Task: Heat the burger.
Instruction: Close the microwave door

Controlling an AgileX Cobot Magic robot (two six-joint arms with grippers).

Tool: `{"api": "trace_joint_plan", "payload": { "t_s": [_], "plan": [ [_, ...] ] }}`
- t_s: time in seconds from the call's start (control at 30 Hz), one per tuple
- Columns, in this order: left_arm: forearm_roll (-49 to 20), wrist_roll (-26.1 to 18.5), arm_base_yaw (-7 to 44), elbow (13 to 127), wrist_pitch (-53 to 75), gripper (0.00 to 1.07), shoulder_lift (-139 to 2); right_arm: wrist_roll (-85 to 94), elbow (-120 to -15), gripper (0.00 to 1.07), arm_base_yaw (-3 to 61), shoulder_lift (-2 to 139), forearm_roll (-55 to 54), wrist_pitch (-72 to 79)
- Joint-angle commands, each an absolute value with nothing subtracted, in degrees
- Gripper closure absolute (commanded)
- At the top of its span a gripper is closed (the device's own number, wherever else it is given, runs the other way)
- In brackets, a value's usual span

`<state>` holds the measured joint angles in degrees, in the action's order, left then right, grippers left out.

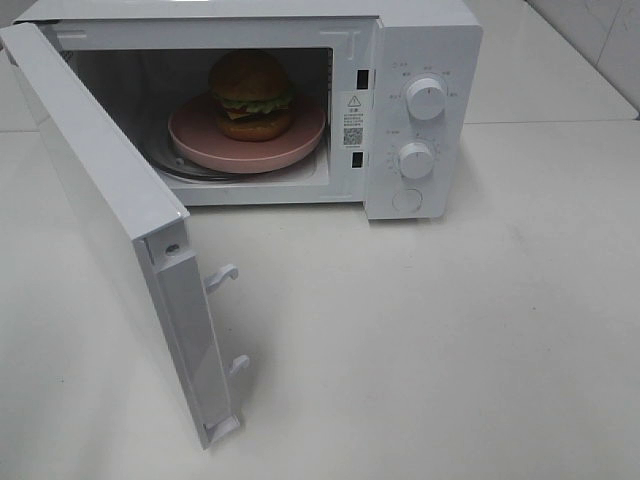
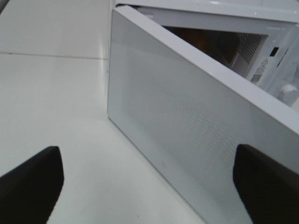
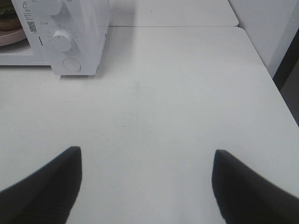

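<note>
The burger (image 1: 251, 96) with a brown bun, green lettuce and dark patty sits on a round pink plate (image 1: 300, 135) inside the white microwave (image 1: 420, 40). The microwave door (image 1: 110, 210) stands wide open, swung out to the front left. No gripper shows in the exterior high view. My left gripper (image 2: 149, 186) is open and empty, facing the outside of the door (image 2: 187, 130). My right gripper (image 3: 147, 186) is open and empty over the bare table, to the right of the microwave (image 3: 79, 32). A sliver of the burger (image 3: 8, 18) and the plate (image 3: 11, 37) shows there.
Two white knobs (image 1: 426, 98) (image 1: 415, 159) and a round button (image 1: 407, 200) are on the microwave's right panel. The white table (image 1: 450, 340) spreads in front. Its right edge (image 3: 275, 88) shows in the right wrist view, next to a wall.
</note>
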<state>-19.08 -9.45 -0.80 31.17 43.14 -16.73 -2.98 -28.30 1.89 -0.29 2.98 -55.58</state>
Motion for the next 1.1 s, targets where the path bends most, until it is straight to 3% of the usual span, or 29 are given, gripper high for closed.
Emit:
{"api": "trace_joint_plan", "payload": {
  "t_s": [0.03,0.07,0.1,0.17,0.27,0.3,0.6,0.73,0.87,0.97,1.1],
  "plan": [
    [-19.4,-10.0,-0.5,30.5,35.5,0.45,-18.7,-2.6,-28.2,0.33,1.5,-1.7,2.8,-55.1],
    [-19.4,-10.0,-0.5,30.4,33.8,0.65,-19.9,-2.6,-28.2,0.33,1.5,-1.7,2.8,-55.1],
    [-19.4,-10.0,-0.5,30.4,33.8,0.65,-19.9,-2.6,-28.2,0.33,1.5,-1.7,2.8,-55.1],
    [-19.4,-9.7,-0.5,29.6,30.6,0.89,-22.5,-2.6,-28.2,0.33,1.5,-1.7,2.8,-55.1],
    [-19.5,-9.5,-0.5,29.5,29.9,0.95,-23.4,-2.6,-28.2,0.33,1.5,-1.7,2.8,-55.1],
    [-19.6,-9.4,-0.5,29.5,28.1,1.07,-25.8,-2.6,-28.2,0.33,1.5,-1.7,2.8,-55.1],
    [-19.4,-10.2,-0.5,29.5,11.1,1.07,-37.4,-2.6,-28.2,0.33,1.5,-1.7,2.8,-55.1],
    [-19.4,-13.4,-0.5,28.2,1.8,1.07,-41.6,-2.6,-28.2,0.33,1.5,-1.7,2.8,-55.1],
    [-19.4,-13.6,-0.5,25.3,-5.7,1.07,-44.2,-2.6,-28.2,0.33,1.5,-1.7,2.8,-55.1],
    [-19.4,-12.9,-0.5,21.9,-13.3,1.07,-46.4,-2.6,-28.2,0.33,1.5,-1.7,2.8,-55.1],
    [-16.6,-8.7,-0.5,16.6,-23.4,1.07,-49.3,-2.6,-28.2,0.33,1.5,-1.7,2.8,-55.1]
  ]
}}
